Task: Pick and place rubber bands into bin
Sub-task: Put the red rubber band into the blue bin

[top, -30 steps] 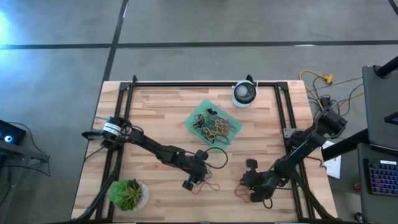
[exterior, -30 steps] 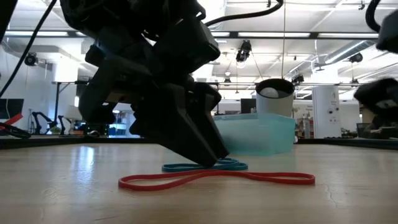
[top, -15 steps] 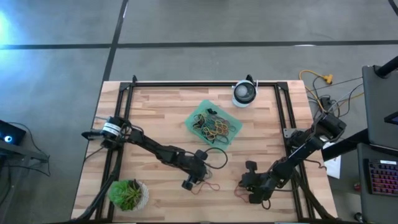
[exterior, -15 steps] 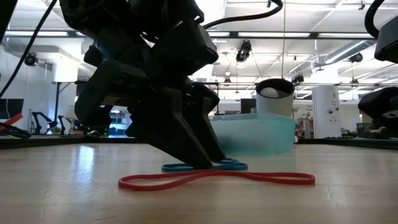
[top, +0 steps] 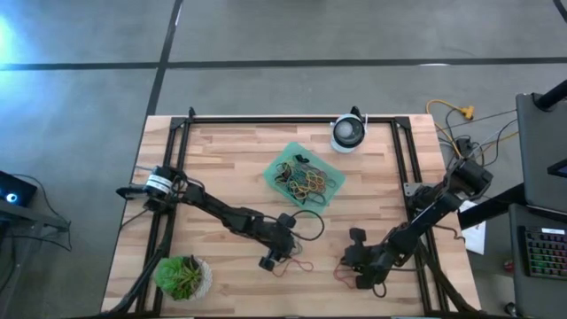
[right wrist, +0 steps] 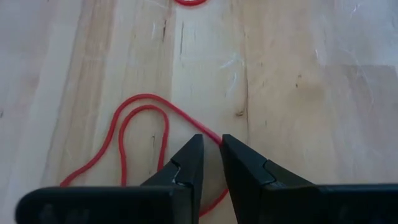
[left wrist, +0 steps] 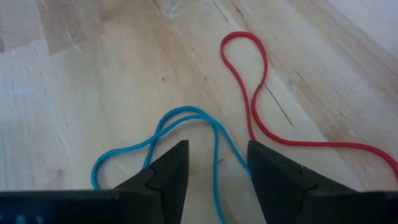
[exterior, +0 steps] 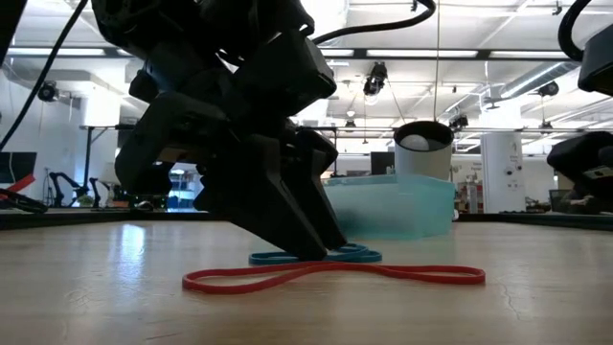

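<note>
The mint-green bin [top: 306, 175] sits at the table's middle and holds several rubber bands; it also shows in the low view [exterior: 397, 209]. My left gripper [top: 273, 259] [left wrist: 217, 163] is open, tips down at the table. One strand of a blue band [left wrist: 186, 121] [exterior: 359, 255] runs between its fingers, with a long red band [left wrist: 252, 93] [exterior: 335, 275] beside it. My right gripper [top: 352, 262] [right wrist: 212, 152] is low over the table, open only narrowly. A strand of another red band [right wrist: 140, 109] runs between its fingers.
A round white-and-black device [top: 348, 133] stands at the far edge behind the bin. A green potted plant [top: 183, 276] sits at the near left corner. A black metal frame [top: 292, 120] runs along the table's edges. Bare wood lies between the two grippers.
My right gripper has come down a little toward the table. My left gripper has stayed over the blue band, tips still at the table. The bands lie where they were.
</note>
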